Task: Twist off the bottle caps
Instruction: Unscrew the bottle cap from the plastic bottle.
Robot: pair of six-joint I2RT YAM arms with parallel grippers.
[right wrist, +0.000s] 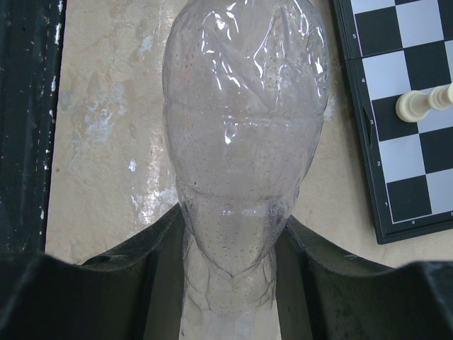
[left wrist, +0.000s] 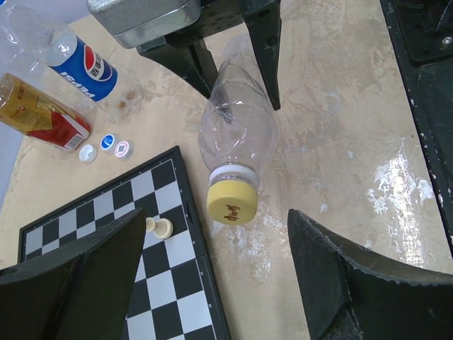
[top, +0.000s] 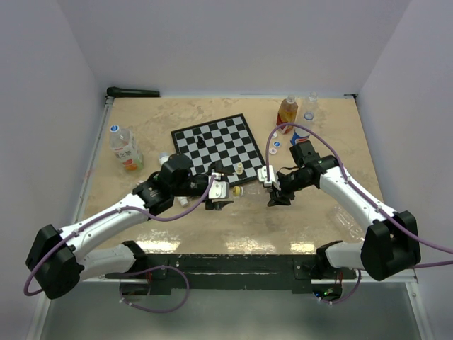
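A clear crumpled bottle (left wrist: 233,134) is held well above the table, its yellow cap (left wrist: 232,202) still on the neck. My right gripper (right wrist: 230,283) is shut on the bottle's body (right wrist: 244,113); its black fingers (left wrist: 265,49) show pinching it in the left wrist view. My left gripper (left wrist: 219,276) is open and faces the cap, which sits just ahead of the fingertips, in line with the gap and untouched. From above, the yellow cap (top: 237,190) lies between the left gripper (top: 225,190) and the right gripper (top: 272,185).
The chessboard (top: 212,142) lies just behind the grippers, a cream pawn (left wrist: 159,227) on its near edge. A Pepsi bottle (left wrist: 81,64), a tea bottle (left wrist: 42,113) and loose caps (left wrist: 107,142) lie at the back right. A capped bottle (top: 124,149) lies at the left.
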